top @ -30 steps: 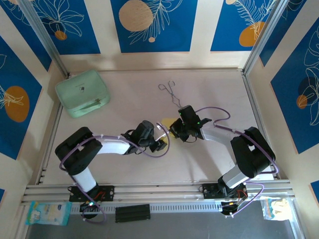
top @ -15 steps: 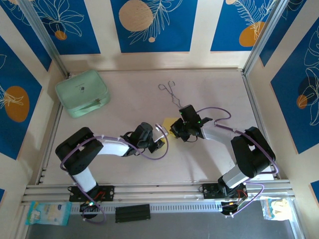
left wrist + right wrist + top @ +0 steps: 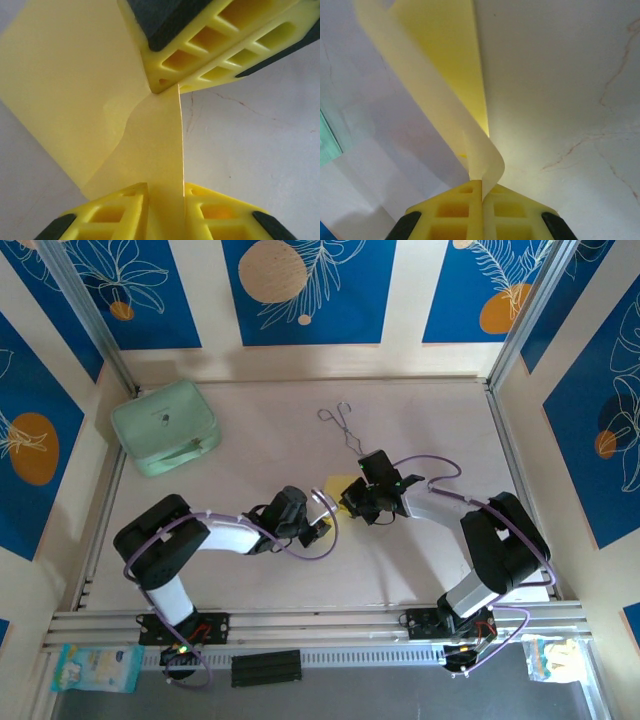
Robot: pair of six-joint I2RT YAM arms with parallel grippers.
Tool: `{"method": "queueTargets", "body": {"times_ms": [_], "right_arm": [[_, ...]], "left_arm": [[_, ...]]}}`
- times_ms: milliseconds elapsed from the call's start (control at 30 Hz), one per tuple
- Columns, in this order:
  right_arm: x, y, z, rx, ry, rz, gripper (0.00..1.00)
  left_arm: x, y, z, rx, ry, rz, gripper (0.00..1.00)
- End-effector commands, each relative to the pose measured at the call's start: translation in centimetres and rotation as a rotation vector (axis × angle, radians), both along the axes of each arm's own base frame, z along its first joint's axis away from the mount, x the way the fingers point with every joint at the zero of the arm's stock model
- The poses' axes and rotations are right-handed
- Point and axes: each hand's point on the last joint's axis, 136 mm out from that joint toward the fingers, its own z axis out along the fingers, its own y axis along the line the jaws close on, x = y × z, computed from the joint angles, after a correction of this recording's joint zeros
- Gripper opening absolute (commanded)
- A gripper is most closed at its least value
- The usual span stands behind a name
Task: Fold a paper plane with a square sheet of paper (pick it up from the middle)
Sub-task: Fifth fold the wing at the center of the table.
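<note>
Pale, faintly veined counter, enclosed by cream walls with blue leaf-print panels. Far left: mint-green case. Centre: left tool straddles a flap of the square sheet of paper, which sits mid-counter; whether it clamps cannot be told. Behind: metal tongs. Right: right tool, clenched on the sheet's curled edge.

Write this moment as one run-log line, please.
step: folding | right gripper: shut on square sheet of paper | left gripper: jaws slightly apart, sheet between them
</note>
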Motion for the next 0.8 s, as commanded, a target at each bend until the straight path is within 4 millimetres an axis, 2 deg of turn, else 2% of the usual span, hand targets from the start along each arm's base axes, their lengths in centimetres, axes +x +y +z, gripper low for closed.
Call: {"method": "queueTargets", "body": {"times_ms": [0,100,267,333,467,633,767], "right_arm": [[-0.2,0.5,0.2,0.012,0.035,0.006,0.02],[-0.3,0.6,0.2,0.015,0.040,0.012,0.06],[-0.5,0.5,0.0,0.007,0.047,0.020,0.26],[-0.5,0.4,0.0,0.002,0.046,0.022,0.31],[-0.7,0.1,0.0,-0.004,0.056,0.019,0.33],[-1.0,-0.1,-0.3,-0.027,0.088,0.022,0.41],[-1.4,-0.2,-0.9,-0.044,0.124,0.017,0.44]], "left_arm": [[-0.2,-0.3,-0.5,0.003,0.009,-0.001,0.21],[-0.3,-0.2,-0.7,0.000,0.020,0.003,0.19],[-0.5,-0.1,-1.2,-0.011,0.046,0.011,0.17],[-0.7,-0.1,-1.2,-0.016,0.052,0.013,0.17],[-0.8,0.0,-1.4,-0.021,0.057,0.013,0.17],[-0.9,0.1,-1.4,-0.020,0.057,0.014,0.17],[-0.8,0.1,-1.5,-0.017,0.057,0.015,0.17]]}}
